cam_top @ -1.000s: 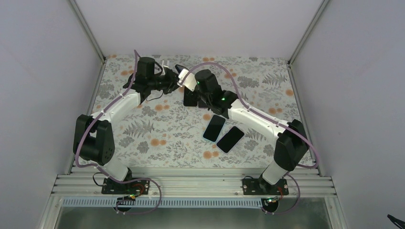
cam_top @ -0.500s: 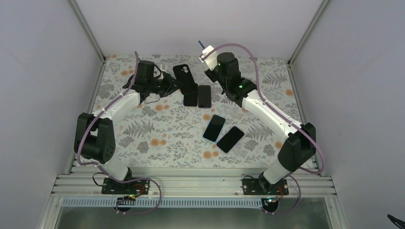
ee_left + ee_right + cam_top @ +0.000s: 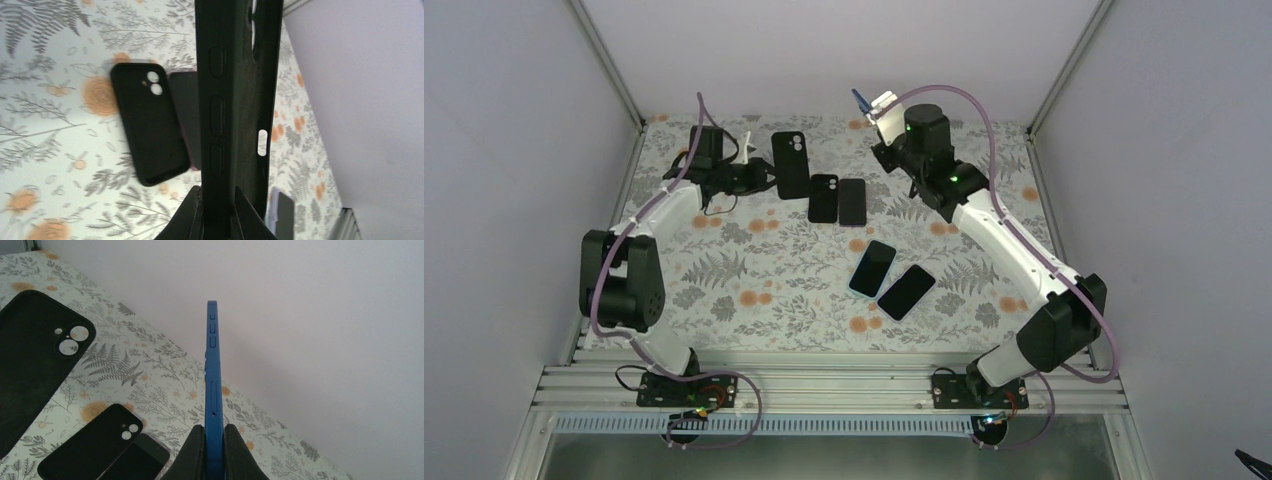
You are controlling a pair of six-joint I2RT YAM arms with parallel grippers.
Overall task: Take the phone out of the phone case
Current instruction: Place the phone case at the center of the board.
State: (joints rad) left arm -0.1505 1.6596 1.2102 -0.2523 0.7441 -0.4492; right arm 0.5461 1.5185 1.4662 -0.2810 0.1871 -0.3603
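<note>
Only the right wrist view is showing the blue phone (image 3: 213, 365) edge-on, the right gripper (image 3: 214, 437) clamping it near the back wall (image 3: 325, 315). The left gripper (image 3: 218, 200) is clamping the black case (image 3: 235, 100); overhead, the two are hanging well apart.

My phone (image 3: 213, 385) is blue and slim. It stands edge-on in the centre of the right wrist view, side buttons showing, its lower end pinched in my right claw (image 3: 214, 432). The case (image 3: 790, 165) is black with two camera holes. It sits upper centre-left in the top view, well apart from the phone, one end clamped in my left claw (image 3: 218, 192).
</note>
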